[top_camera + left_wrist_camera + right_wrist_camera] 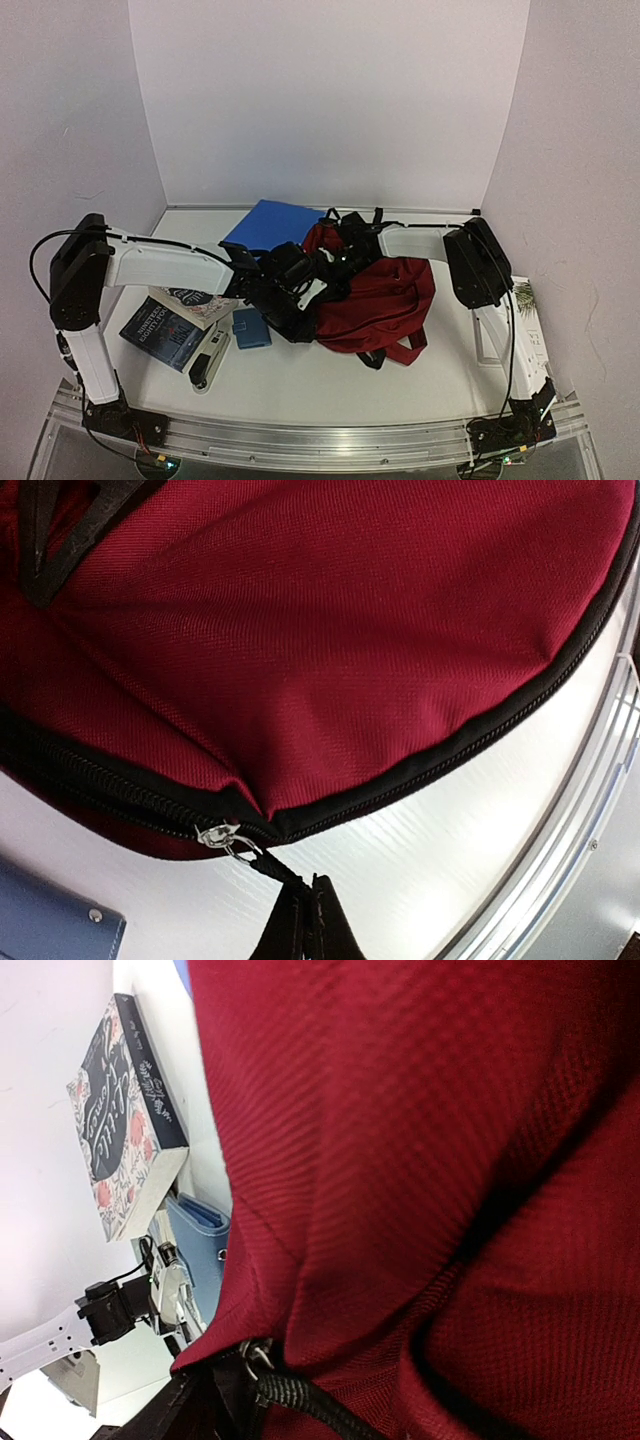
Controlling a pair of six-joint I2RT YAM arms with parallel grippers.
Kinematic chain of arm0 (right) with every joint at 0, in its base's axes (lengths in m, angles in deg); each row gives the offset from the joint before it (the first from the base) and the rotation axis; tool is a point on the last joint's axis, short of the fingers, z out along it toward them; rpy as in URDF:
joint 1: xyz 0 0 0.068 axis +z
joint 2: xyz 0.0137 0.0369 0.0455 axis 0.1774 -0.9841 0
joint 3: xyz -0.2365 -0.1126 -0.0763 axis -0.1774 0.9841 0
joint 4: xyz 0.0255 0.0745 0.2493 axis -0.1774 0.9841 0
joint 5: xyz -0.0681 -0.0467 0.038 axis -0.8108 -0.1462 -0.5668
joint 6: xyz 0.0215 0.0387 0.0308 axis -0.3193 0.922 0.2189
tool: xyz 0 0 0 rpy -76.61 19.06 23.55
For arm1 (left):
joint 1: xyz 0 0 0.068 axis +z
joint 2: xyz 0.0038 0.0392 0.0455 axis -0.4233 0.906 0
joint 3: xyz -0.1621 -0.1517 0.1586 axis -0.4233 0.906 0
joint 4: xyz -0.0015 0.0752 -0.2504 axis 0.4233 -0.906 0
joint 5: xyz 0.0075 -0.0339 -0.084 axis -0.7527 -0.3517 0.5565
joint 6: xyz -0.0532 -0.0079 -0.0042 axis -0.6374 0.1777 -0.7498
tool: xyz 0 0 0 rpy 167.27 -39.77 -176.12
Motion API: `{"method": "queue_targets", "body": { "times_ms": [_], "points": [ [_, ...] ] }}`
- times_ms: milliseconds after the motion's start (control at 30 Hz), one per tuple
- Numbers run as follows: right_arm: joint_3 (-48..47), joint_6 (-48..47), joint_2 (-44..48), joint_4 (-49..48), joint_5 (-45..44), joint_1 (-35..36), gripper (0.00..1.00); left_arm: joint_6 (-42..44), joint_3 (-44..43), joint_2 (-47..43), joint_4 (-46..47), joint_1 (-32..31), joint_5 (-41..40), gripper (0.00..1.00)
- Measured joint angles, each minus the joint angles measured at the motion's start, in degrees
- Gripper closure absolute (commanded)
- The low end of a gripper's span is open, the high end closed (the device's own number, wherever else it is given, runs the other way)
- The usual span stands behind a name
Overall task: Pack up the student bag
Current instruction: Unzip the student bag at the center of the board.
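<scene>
The student bag, dark red with black straps, lies at the table's middle right. It fills the left wrist view and the right wrist view. My left gripper is at the bag's left edge. In the left wrist view it is shut on the black zipper pull, which hangs from the silver slider. My right gripper is at the bag's left edge too. It is pressed into the fabric beside a second slider and is only partly shut.
A blue folder lies behind the bag. Two books, a blue pouch and a stapler lie left of it. The book and pouch show in the right wrist view. The metal front rail is close.
</scene>
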Motion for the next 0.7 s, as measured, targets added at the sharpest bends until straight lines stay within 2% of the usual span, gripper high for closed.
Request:
{"method": "queue_targets", "body": {
  "times_ms": [200, 267, 400, 533, 700],
  "points": [
    [-2.02, 0.39, -1.24, 0.85, 1.06, -0.03, 0.35, -0.52, -1.42, -1.26, -3.97, -4.00, -2.49, 0.98],
    [-3.02, 0.33, -1.66, 1.76, 1.52, -0.15, 0.35, -0.40, -2.97, -0.96, -5.30, -6.03, -4.49, 0.94],
    [-3.66, -0.53, -1.73, 2.88, 2.01, -0.24, 0.30, -0.82, -4.09, -0.71, -5.76, -7.23, -5.76, 0.80],
    [-3.66, -2.42, -1.31, 0.90, 1.59, -1.18, 0.17, -2.31, -4.70, -0.71, -5.45, -7.66, -4.05, 0.62],
    [-2.14, -6.52, 3.68, 0.41, 1.12, -3.84, 0.10, -5.25, -6.84, -0.79, -2.51, -4.72, -0.72, 0.48]
  ]
}}
